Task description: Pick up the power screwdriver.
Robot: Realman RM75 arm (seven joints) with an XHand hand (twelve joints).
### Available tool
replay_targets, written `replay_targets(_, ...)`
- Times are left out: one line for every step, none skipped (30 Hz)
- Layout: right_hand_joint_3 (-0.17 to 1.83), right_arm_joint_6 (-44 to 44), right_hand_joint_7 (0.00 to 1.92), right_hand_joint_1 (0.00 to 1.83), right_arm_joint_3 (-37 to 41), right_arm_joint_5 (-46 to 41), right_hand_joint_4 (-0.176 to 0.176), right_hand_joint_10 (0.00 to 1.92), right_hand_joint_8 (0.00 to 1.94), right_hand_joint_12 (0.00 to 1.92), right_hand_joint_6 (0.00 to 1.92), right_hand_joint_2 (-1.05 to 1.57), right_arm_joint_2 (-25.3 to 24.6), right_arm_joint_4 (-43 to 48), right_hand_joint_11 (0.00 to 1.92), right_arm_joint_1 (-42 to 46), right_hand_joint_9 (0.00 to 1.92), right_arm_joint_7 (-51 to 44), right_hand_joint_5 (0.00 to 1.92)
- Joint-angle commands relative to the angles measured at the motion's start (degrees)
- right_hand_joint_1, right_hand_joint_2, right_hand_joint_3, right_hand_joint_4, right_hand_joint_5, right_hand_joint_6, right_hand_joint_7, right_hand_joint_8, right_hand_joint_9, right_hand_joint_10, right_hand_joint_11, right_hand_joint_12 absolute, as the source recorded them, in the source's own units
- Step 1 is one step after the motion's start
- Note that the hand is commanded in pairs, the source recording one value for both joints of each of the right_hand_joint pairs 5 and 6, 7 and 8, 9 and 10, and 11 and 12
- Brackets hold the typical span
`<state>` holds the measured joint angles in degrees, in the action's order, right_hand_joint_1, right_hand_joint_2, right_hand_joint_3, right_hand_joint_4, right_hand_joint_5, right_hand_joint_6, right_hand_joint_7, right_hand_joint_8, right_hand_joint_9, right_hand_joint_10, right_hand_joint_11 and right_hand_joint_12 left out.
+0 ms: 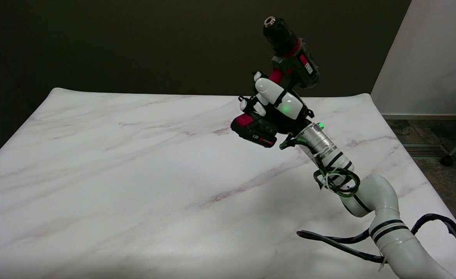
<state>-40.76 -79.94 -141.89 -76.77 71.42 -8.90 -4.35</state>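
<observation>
Screwdriver (292, 64): in the air above the table's far right part, clear of the surface; chuck tilted up and away, red-and-black battery pack at the low end, pointing toward the left edge.
Right hand (278, 104): wrapped around the screwdriver's grip, between the body above and the battery below; white fingers (268, 91) curled across the handle.
Right arm: reaches in from the near right corner, cables looped at the wrist.
Table (115, 174): white marbled top.
</observation>
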Motion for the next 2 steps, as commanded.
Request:
replay_targets(0.45, -3.7, 1.92, 1.32, 0.2, -3.4, 0.034, 1.92, 1.92, 1.92, 1.18, 1.12, -0.2, -2.7, 1.92, -0.4, 1.92, -0.4, 1.18)
replay_targets(0.6, -3.8, 1.92, 1.31, 0.1, -3.7, 0.044, 1.92, 1.92, 1.92, 1.22, 0.85, -0.3, -2.9, 1.92, -0.5, 1.92, -0.4, 1.22)
